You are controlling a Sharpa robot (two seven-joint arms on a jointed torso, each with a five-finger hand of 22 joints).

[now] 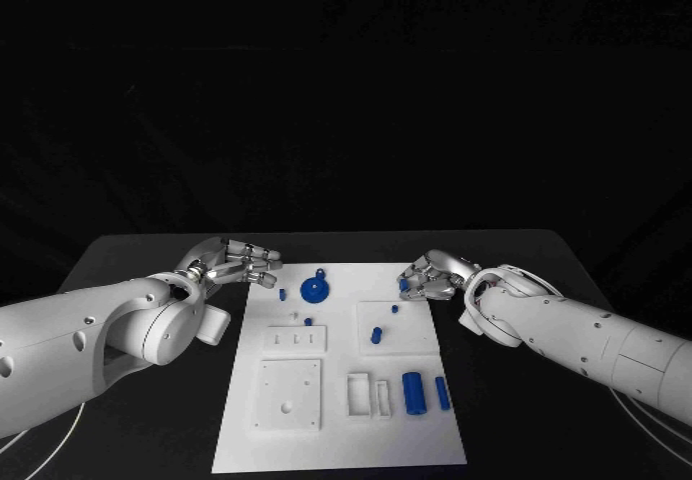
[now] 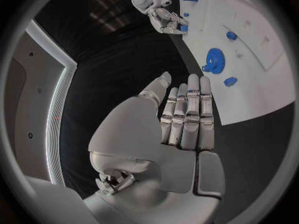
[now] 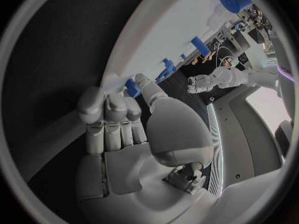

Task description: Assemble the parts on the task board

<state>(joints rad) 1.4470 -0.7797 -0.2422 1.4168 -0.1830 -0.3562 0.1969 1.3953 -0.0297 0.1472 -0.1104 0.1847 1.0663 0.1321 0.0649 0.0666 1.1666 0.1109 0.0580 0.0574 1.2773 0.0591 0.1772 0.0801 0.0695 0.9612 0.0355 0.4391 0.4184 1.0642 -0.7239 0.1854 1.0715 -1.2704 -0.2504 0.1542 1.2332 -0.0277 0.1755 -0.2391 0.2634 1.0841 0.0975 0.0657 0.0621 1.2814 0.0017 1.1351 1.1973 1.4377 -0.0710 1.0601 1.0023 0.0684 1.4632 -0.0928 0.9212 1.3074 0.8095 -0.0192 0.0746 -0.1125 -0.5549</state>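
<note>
Two hands: both at the far end of the task board [image 1: 340, 440], one at each far corner.
Right hand [image 1: 433, 277]: over the board's far right corner — fingers curled around a small blue part [image 3: 132, 87], thumb and fingertips touching it.
Left hand [image 2: 186, 115]: fingers straight and close together, holding nothing, just off the far left edge.
Blue gear [image 1: 316, 291]: lies near the far edge, between the hands.
Head view: blue cylinders [image 1: 413, 392] near the board's near right.

Two white, smooth-shelled arms with rounded joint housings and small dark screw holes; each ends in a silver, segmented metallic hand, left hand [image 1: 231, 262] and right hand [image 1: 433, 277]; thin white cables trail beneath both forearms.
</note>
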